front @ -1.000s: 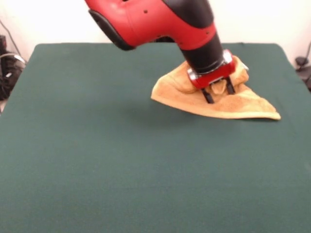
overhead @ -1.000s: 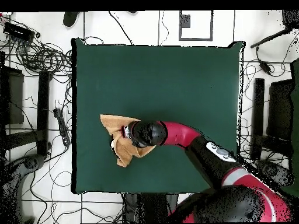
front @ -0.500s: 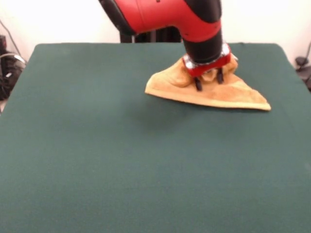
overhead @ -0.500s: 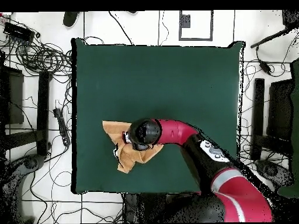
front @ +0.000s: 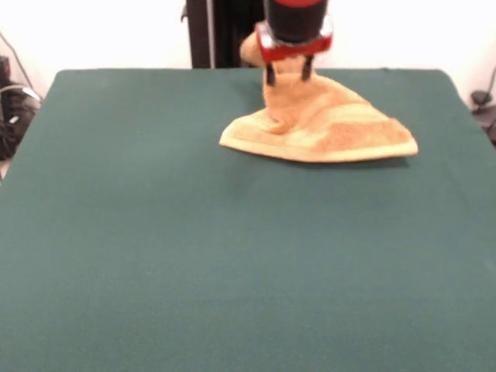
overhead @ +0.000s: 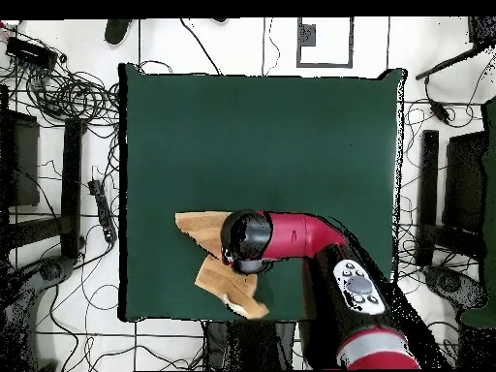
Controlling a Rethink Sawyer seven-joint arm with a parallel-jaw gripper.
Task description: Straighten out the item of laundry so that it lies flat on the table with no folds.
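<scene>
The orange-tan towel [front: 325, 128] lies crumpled at the far right of the dark green table [front: 155, 232], with one part pulled up into a peak. My gripper [front: 287, 73] is open at that raised part, just above the table's far edge. Its two black fingertips [front: 270, 76] stand on either side of the cloth. In the overhead view the towel [overhead: 199, 225] stretches from the table [overhead: 262, 126] towards its near edge, under my red arm [overhead: 291, 235]. The arm's head hides the gripper there. A white label tag shows.
The black pedestal [front: 225, 31] stands right behind the gripper. Cables [overhead: 58, 92] and dark equipment [overhead: 73, 184] lie on the floor around the table. One towel corner [overhead: 254, 308] reaches the table's edge nearest the base.
The gripper has moved up and towards the robot's base. The towel has been dragged along and pulled out longer.
</scene>
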